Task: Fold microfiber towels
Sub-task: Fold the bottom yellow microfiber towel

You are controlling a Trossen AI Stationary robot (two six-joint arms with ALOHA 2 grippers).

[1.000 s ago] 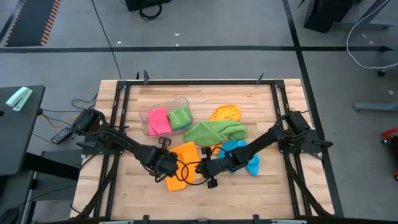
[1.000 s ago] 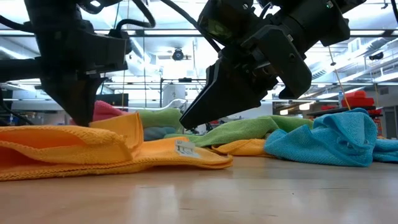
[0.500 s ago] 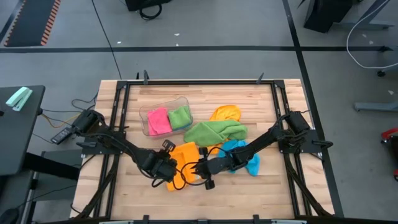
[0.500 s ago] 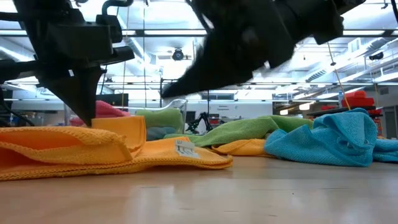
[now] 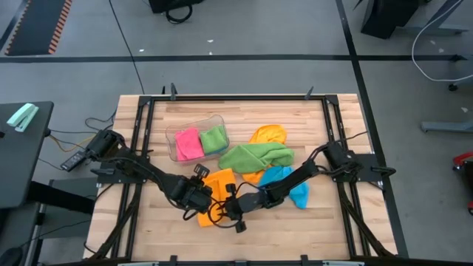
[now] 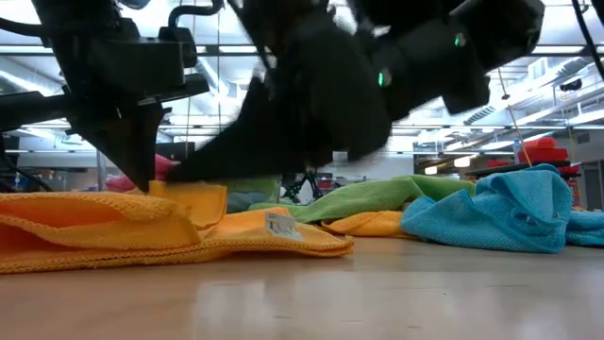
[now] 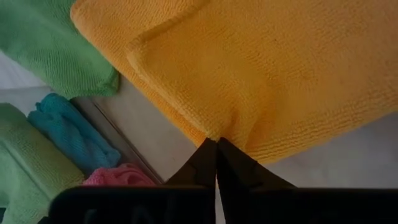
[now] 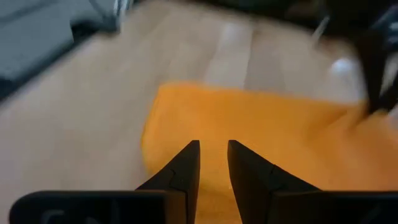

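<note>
Orange towel (image 5: 219,186) flat mid-table, soft, limp, light, likely to sag. Left gripper (image 7: 216,144) jaws clenched on its edge; right gripper (image 8: 213,155) hovering, jaws slightly parted, empty. Best pinched at corners.

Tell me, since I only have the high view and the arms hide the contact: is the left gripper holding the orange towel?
Observer: Yes. The left wrist view shows the left gripper shut on the orange towel, at its edge.
Operator: And the right gripper?
Observer: In its wrist view, the right gripper is above the same towel, fingers slightly apart, nothing between them.
Operator: Is the pinched edge lifted?
Observer: The low view shows it raised in a small fold, with the rest on the table.
</note>
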